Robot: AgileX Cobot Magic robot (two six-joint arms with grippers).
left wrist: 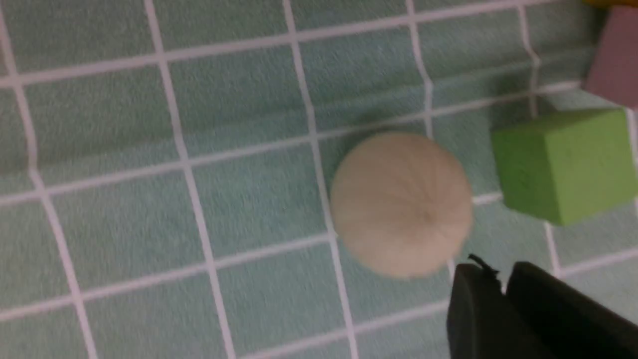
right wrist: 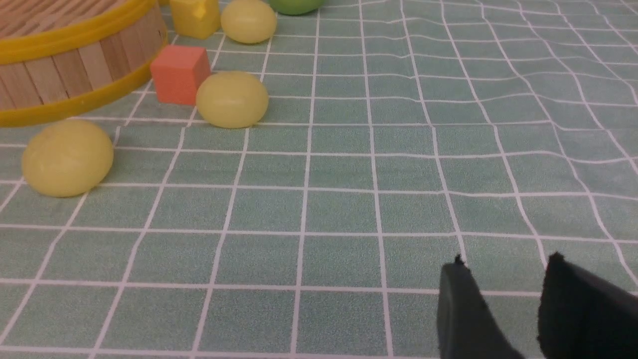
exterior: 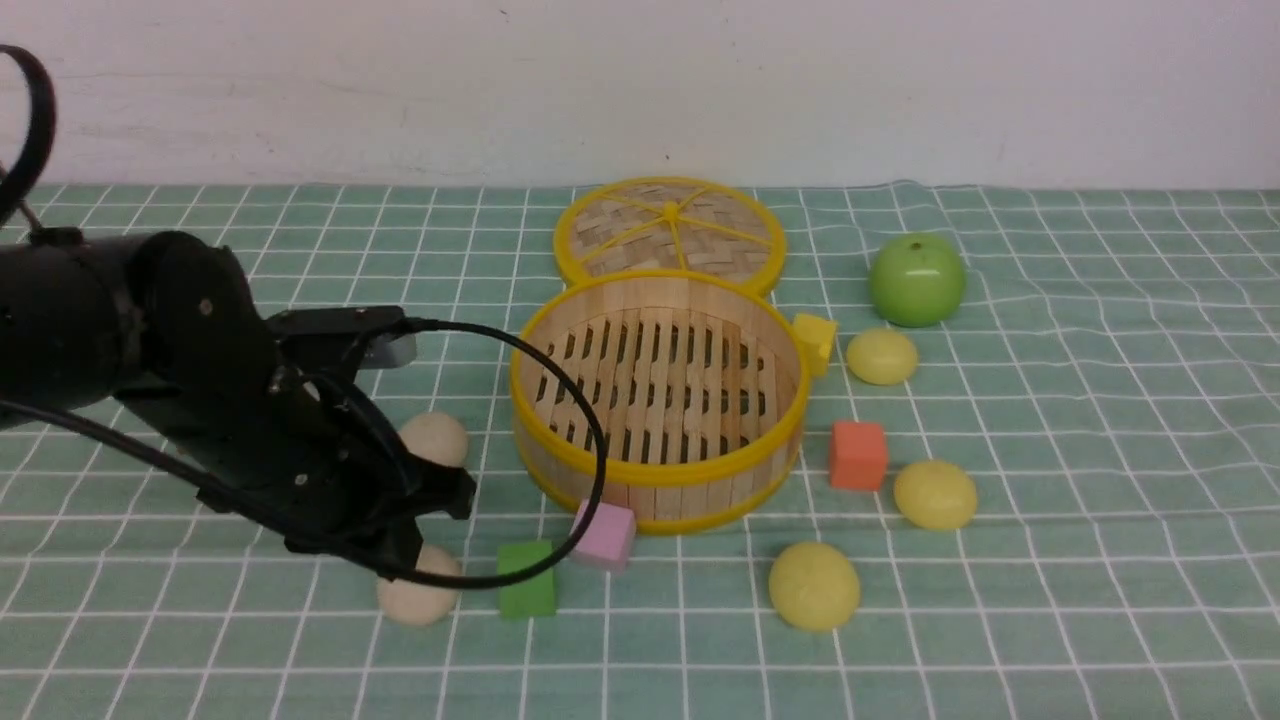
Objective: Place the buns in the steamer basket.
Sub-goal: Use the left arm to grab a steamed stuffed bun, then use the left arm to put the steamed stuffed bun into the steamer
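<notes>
The steamer basket (exterior: 655, 478) stands mid-table, with nothing in it. Two beige buns lie to its left: one near (exterior: 425, 598), one farther back (exterior: 436, 438). Three pale yellow buns lie to its right, at the back (exterior: 881, 356), in the middle (exterior: 935, 494) and in front (exterior: 813, 585). My left gripper (exterior: 445, 495) hovers just over the near beige bun (left wrist: 401, 204), its jaws together and empty (left wrist: 501, 276). My right gripper (right wrist: 506, 259) is open and empty over bare cloth, away from the yellow buns (right wrist: 67, 157) (right wrist: 232, 98) (right wrist: 248, 20).
The woven lid (exterior: 670, 235) lies behind the basket. A green apple (exterior: 916, 280) sits at the back right. A green cube (exterior: 527, 578) and a pink cube (exterior: 603, 535) lie beside the near beige bun. An orange cube (exterior: 857, 455) and a yellow cube (exterior: 815, 340) lie right of the basket.
</notes>
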